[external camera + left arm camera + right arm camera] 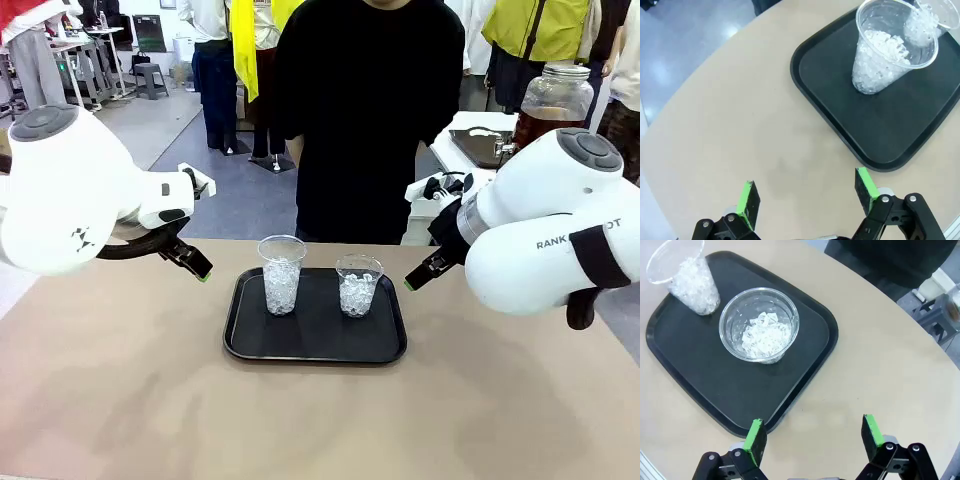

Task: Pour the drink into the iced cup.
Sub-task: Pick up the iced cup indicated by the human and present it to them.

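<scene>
Hovering low over the bench (120,400), the left arm (60,190) reaches in from the left side with its wrist turned toward the middle. The left jaws stand open and hold nothing, their green pads (747,197) spread wide over bare benchtop, near the left edge of the black tray (315,345). The right arm (540,220) mirrors this pose from the right side. The right jaws are likewise open and empty, and one green pad (756,434) lies just beside the tray's rim.

Two clear plastic cups stand upright on the tray, apart from each other: the taller iced cup (281,275) on its left half, packed with ice, and the shorter iced cup (358,285) on its right half, with ice in its lower part.

The drink (535,125), amber-brown, sits in a lidded glass dispenser jar (555,85) on a white side table (470,122) behind the right arm, well apart from both cups.

A person in a black top (370,110) stands at the far edge of the bench. The tan benchtop has a rounded edge, and grey-blue floor (200,170) lies beyond it.
</scene>
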Robot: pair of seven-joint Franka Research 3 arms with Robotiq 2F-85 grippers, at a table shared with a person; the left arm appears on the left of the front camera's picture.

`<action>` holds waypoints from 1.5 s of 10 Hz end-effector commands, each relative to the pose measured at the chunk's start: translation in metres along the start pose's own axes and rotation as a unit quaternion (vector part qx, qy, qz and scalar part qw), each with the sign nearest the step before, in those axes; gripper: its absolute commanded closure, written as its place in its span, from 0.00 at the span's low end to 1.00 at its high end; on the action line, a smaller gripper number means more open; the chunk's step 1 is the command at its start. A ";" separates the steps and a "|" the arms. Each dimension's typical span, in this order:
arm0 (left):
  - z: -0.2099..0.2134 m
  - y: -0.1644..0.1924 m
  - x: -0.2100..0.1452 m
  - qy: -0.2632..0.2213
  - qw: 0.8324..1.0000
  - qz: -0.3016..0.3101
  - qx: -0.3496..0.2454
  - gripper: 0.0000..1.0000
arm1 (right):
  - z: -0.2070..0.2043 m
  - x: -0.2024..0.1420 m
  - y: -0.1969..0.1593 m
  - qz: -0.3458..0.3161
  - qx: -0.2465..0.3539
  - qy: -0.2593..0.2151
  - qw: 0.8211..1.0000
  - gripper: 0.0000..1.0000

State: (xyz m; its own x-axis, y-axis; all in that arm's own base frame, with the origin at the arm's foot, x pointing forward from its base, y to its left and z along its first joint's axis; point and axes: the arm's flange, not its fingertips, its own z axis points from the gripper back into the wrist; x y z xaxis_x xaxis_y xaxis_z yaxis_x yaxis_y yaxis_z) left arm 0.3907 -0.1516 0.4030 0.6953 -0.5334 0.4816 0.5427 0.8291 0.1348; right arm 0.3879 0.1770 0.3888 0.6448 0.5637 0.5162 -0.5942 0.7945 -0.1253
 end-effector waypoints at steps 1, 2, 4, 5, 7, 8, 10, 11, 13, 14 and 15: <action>0.002 0.001 0.000 -0.002 1.000 0.000 0.001 0.00 | 0.003 0.000 -0.001 -0.001 -0.001 -0.004 1.000 0.00; 0.002 0.001 0.000 -0.002 1.000 0.000 0.001 0.00 | 0.003 0.000 -0.001 -0.001 -0.001 -0.004 1.000 0.00; 0.002 0.001 0.000 -0.002 1.000 0.000 0.001 0.00 | 0.003 0.000 -0.001 -0.001 -0.001 -0.004 1.000 0.00; 0.002 0.001 0.000 -0.002 1.000 0.000 0.001 0.00 | 0.003 0.000 -0.001 -0.001 -0.001 -0.004 1.000 0.00; 0.002 0.001 0.000 -0.002 1.000 0.000 0.001 0.00 | 0.003 0.000 -0.001 -0.001 -0.001 -0.004 1.000 0.00; 0.002 0.001 0.000 -0.002 1.000 0.000 0.001 0.00 | 0.003 0.000 -0.001 -0.001 -0.001 -0.004 1.000 0.00; 0.002 0.001 0.000 -0.002 1.000 0.000 0.001 0.00 | 0.003 0.000 -0.001 -0.001 -0.001 -0.004 1.000 0.00; 0.002 0.001 0.000 -0.002 1.000 0.000 0.001 0.00 | 0.003 0.000 -0.001 -0.001 -0.001 -0.004 1.000 0.00; 0.009 0.001 0.004 -0.005 1.000 0.007 -0.010 0.00 | 0.013 0.011 -0.006 -0.015 0.022 -0.005 1.000 0.00; 0.027 0.004 0.015 -0.010 1.000 0.014 -0.020 0.00 | 0.027 0.020 -0.015 -0.030 0.030 -0.009 0.999 0.00; 0.042 0.007 0.024 -0.013 0.999 0.018 -0.034 0.00 | 0.044 0.029 -0.025 -0.041 0.045 -0.012 0.998 0.00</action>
State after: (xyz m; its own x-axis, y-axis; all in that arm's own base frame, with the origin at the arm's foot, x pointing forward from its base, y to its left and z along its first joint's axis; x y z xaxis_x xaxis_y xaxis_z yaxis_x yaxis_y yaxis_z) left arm 0.3913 -0.1571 0.4293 0.6963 -0.5094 0.5056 0.5367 0.8373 0.1045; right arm 0.3941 0.1755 0.4196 0.6748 0.5051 0.5381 -0.5664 0.8218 -0.0611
